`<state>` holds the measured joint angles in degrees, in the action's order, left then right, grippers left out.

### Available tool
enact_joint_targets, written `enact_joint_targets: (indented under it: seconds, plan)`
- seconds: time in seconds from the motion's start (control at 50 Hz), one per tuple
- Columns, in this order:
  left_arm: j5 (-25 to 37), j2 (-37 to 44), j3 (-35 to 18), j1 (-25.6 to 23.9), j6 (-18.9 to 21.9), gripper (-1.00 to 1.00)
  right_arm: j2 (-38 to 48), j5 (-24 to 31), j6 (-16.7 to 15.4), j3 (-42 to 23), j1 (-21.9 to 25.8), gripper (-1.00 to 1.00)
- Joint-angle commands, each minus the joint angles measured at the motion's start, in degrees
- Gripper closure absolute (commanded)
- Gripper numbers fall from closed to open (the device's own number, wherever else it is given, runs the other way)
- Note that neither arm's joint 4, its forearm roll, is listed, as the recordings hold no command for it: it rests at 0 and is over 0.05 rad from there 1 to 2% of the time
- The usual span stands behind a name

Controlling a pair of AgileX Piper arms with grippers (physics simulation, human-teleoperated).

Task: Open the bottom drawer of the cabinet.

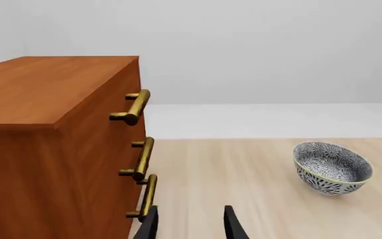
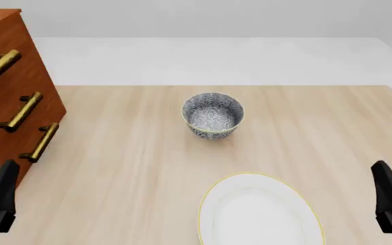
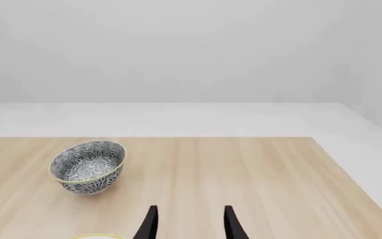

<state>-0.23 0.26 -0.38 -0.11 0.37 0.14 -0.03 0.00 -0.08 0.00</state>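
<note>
The cabinet (image 2: pixel 5 35) stands at the table's left, reddish-brown, with three brass bar handles down its front. All three drawers sit flush. The bottom drawer (image 2: pixel 38 125) carries the lowest handle (image 2: pixel 41 143). In the left wrist view this handle (image 1: pixel 147 195) lies just beyond one fingertip of my left gripper (image 1: pixel 191 226), which is open and empty, a little to the handle's side. In the front view the left gripper (image 2: pixel 5 178) hovers near the cabinet's lower front corner. My right gripper (image 2: pixel 385 178) is open at the table's near right, holding nothing.
A patterned blue-and-white bowl (image 2: pixel 212 115) stands mid-table and also shows in the right wrist view (image 3: pixel 88 166). A white plate (image 2: pixel 257 214) with a yellow rim lies near the front edge between the arms. The light wood table (image 2: pixel 332 127) ends at a pale floor beyond.
</note>
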Motion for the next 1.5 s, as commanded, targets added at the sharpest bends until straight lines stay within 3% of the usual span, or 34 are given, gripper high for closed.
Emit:
enact_joint_targets:
  seconds: [0.02,0.08,0.16,0.26,0.44,0.52,0.54,0.64,0.8,0.84,0.88,0.94,0.98,1.02,1.12,1.16,1.24,1.28,1.32,1.5]
  plan:
    - [-2.1,2.8,-2.1,-1.2,1.9,-1.00,0.3,-0.1,0.0,-0.2,0.0,-1.00]
    - [-3.8,7.7,-5.2,-2.8,5.7,-1.00,0.3,-0.1,0.0,-0.2,0.0,-1.00]
    - [-4.2,10.4,-8.3,-4.4,7.0,-1.00,0.3,-0.1,0.0,-0.2,0.0,-1.00]
    - [-5.7,15.7,-12.7,-6.6,11.4,-1.00,0.3,-0.1,0.0,-0.2,0.0,-1.00]
    - [-2.6,21.0,-20.7,-8.1,15.5,-1.00,0.3,-0.1,0.0,-0.2,0.0,-1.00]
    - [-2.0,23.0,-22.4,-9.3,19.9,-1.00,0.3,-0.1,0.0,-0.2,0.0,-1.00]
    - [-2.6,25.3,-22.2,-9.8,24.7,-1.00,0.3,-0.1,0.0,-0.2,0.0,-1.00]
    - [-0.5,26.3,-24.3,-12.2,27.4,-1.00,0.3,-0.1,0.0,-0.2,0.0,-1.00]
    - [-1.8,27.4,-20.4,-12.9,38.1,-1.00,0.3,-0.1,0.0,-0.2,0.0,-1.00]
    - [-2.1,27.8,-19.6,-12.3,38.7,-1.00,0.3,-0.1,0.0,-0.2,0.0,-1.00]
    - [-4.2,27.4,-16.7,-13.2,42.9,-1.00,0.3,-0.1,0.0,-0.2,0.0,-1.00]
    - [-4.2,27.9,-16.0,-12.7,43.1,-1.00,0.3,-0.1,0.0,-0.2,0.0,-1.00]
    - [-7.0,27.3,-12.9,-14.0,47.6,-1.00,0.3,-0.1,0.0,-0.2,0.0,-1.00]
    - [-6.2,28.1,-13.5,-13.3,46.4,-1.00,0.3,-0.1,0.0,-0.2,0.0,-1.00]
    - [-9.9,28.8,-9.4,-13.4,52.6,-1.00,0.3,-0.1,0.0,-0.2,0.0,-1.00]
    - [-9.8,29.0,-9.4,-13.2,51.9,-1.00,0.3,-0.1,0.0,-0.2,0.0,-1.00]
    - [-12.1,30.2,-7.2,-13.1,55.2,-1.00,0.3,-0.1,0.0,-0.2,0.0,-1.00]
    - [-11.5,30.9,-7.7,-12.5,54.1,-1.00,0.3,-0.1,0.0,-0.2,0.0,-1.00]
    - [-13.5,31.7,-6.1,-12.4,56.6,-1.00,0.3,-0.1,0.0,-0.2,0.0,-1.00]
    - [-15.5,33.4,-4.2,-11.9,58.7,-1.00,0.3,-0.1,0.0,-0.2,0.0,-1.00]
